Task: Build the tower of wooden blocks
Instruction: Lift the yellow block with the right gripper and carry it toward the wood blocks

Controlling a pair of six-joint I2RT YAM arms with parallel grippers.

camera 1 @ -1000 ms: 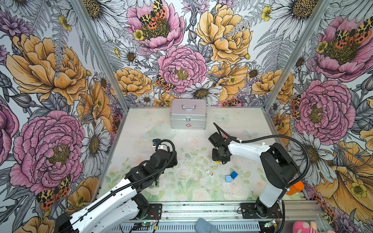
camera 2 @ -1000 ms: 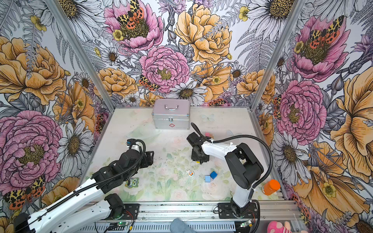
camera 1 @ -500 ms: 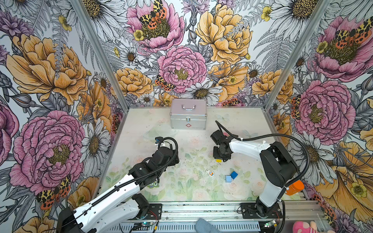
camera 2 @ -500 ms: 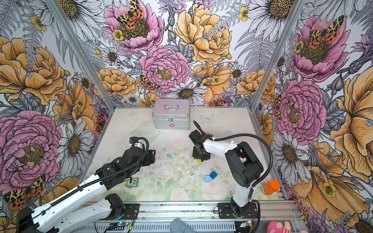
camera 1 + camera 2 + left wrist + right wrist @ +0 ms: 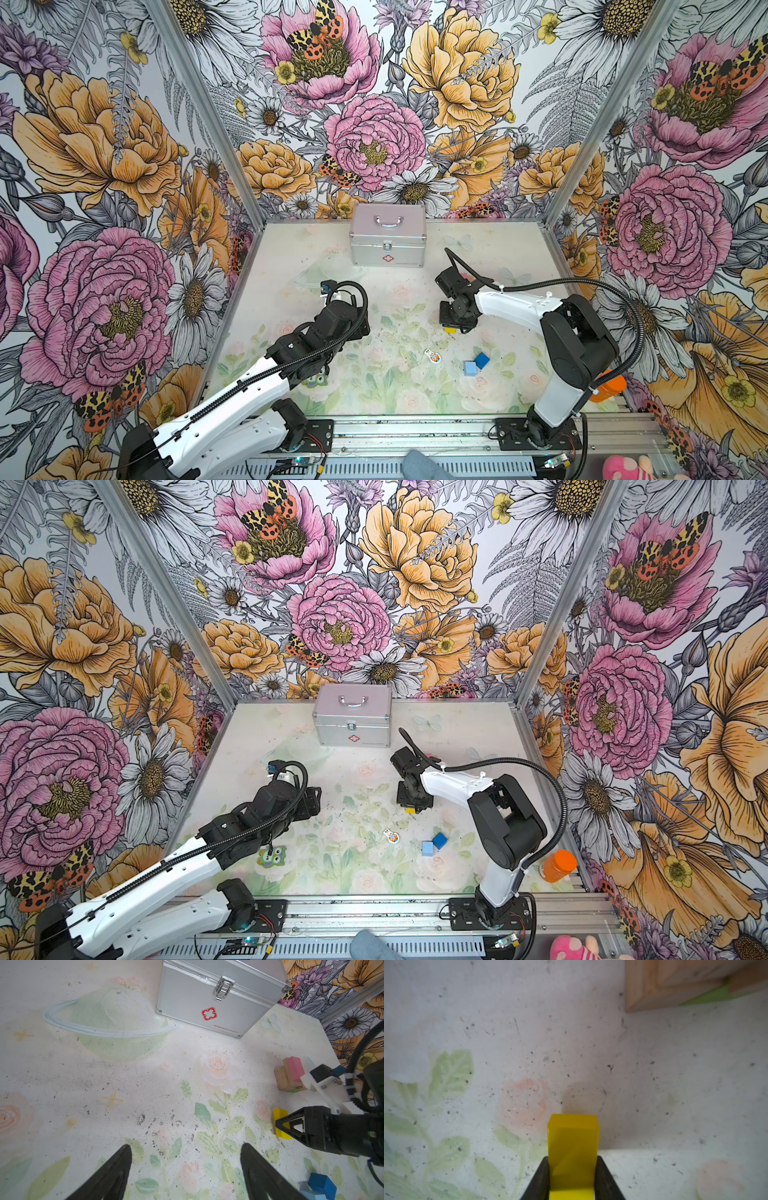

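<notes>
My right gripper point(image 5: 573, 1159) is shut on a yellow block point(image 5: 573, 1142), with both fingers pressed flat against its sides. In both top views the yellow block point(image 5: 450, 331) shows just under the right gripper point(image 5: 455, 326), low at the mat. The tower point(image 5: 288, 1076) is a short stack of tan, pink and green blocks just behind the right wrist; its tan corner point(image 5: 675, 985) is close ahead. A dark blue block point(image 5: 482, 360) and a light blue block point(image 5: 470, 368) lie together near the front. My left gripper point(image 5: 186, 1147) is open over bare mat, with nothing between its fingers.
A silver metal case point(image 5: 388, 241) stands at the back centre. A small flat figure piece point(image 5: 434, 356) lies mid-table, and a green owl piece point(image 5: 272, 857) lies by the left arm. An orange bottle point(image 5: 557, 864) stands on the mat at the front right corner. Patterned walls close three sides.
The right gripper's jaws have closed onto the yellow block. The left arm has crept slightly toward the back and centre, still open.
</notes>
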